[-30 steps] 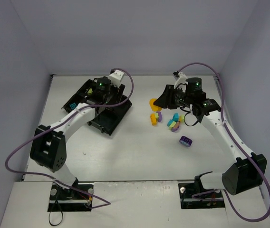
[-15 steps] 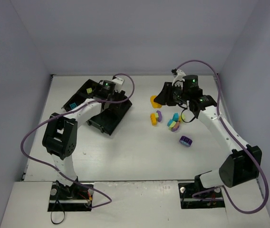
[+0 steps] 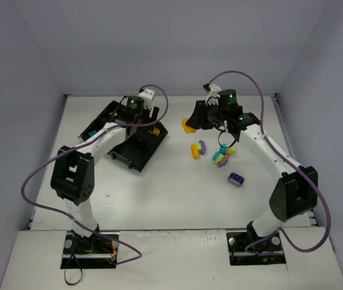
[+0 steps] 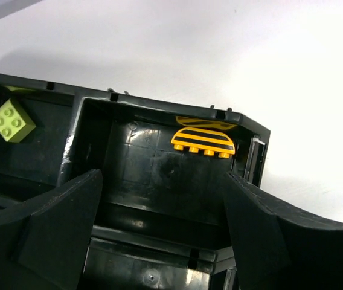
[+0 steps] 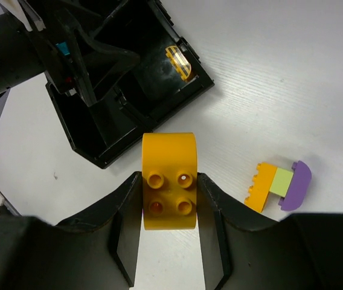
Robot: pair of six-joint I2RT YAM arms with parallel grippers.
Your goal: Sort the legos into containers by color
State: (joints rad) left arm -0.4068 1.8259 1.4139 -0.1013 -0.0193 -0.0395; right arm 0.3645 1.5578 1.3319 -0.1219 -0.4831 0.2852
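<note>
Orange-yellow half-round plastic brick with black stripes (image 4: 203, 141): lies loose on the floor of one compartment of the black plastic divided tray (image 4: 159, 104), close against the outer wall, no finger touching it. Left gripper (image 4: 162, 181) hangs directly above, jaws spread wide and empty. They have widened over the last second, so I read this as a drop just made. Lime green square brick (image 4: 12, 119) sits in the neighbouring compartment, across the divider.

Right gripper (image 5: 169, 194): closed narrow on an orange-yellow rounded four-stud brick (image 5: 169, 163), held clear of the white table (image 3: 177, 193). A second ago this arm stood over the loose pile of mixed bricks (image 3: 221, 156). It has since swung toward the tray, and the brick is now between pile and tray, not yet over the rim.

Meaning: one orange piece is sorted, and a second is probably bound for the same compartment. The left arm occupies that space and would likely need to clear out first. The pile and a lone purple brick (image 3: 237, 179) remain, so most of the job is left.
</note>
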